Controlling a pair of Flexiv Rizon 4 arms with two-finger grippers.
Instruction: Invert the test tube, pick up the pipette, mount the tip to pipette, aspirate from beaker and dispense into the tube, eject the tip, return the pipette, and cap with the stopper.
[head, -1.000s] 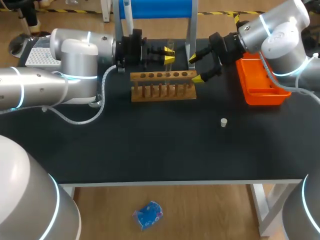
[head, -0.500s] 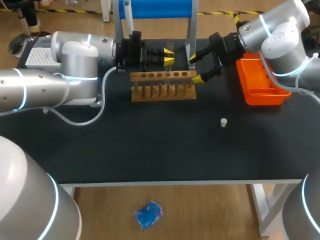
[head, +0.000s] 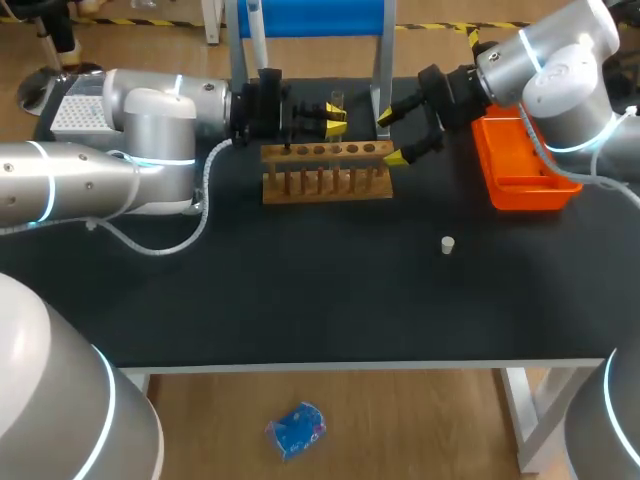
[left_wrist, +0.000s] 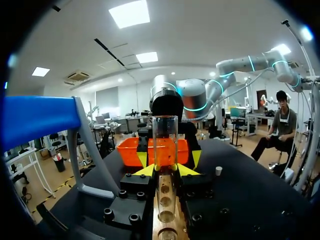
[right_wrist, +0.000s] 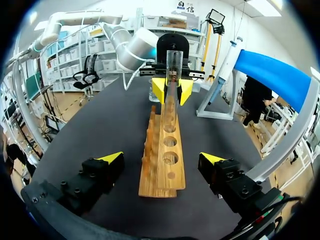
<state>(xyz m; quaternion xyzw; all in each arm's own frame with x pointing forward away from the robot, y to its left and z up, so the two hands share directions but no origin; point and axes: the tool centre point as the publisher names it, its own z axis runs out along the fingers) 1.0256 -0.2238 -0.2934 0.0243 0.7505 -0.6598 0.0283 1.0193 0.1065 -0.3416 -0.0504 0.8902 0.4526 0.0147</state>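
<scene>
Left pincer (left_wrist: 169, 169) clenched on upright test tube (left_wrist: 165, 140), over the middle of the wooden rack (head: 325, 172) | right pincer (right_wrist: 161, 160) released, straddling the rack's right end, not touching | stopper (head: 448, 244) on desk (head: 300, 290), well apart.

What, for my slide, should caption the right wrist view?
Left gripper holds a test tube upright over the wooden rack; right gripper open at its near end.

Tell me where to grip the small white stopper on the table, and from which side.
Grip the stopper across its round sides, coming straight down from above. It looks like a short stub sitting alone on the table, so nothing blocks the jaws. The right gripper, open, seems best placed: the left gripper holds the test tube.
</scene>
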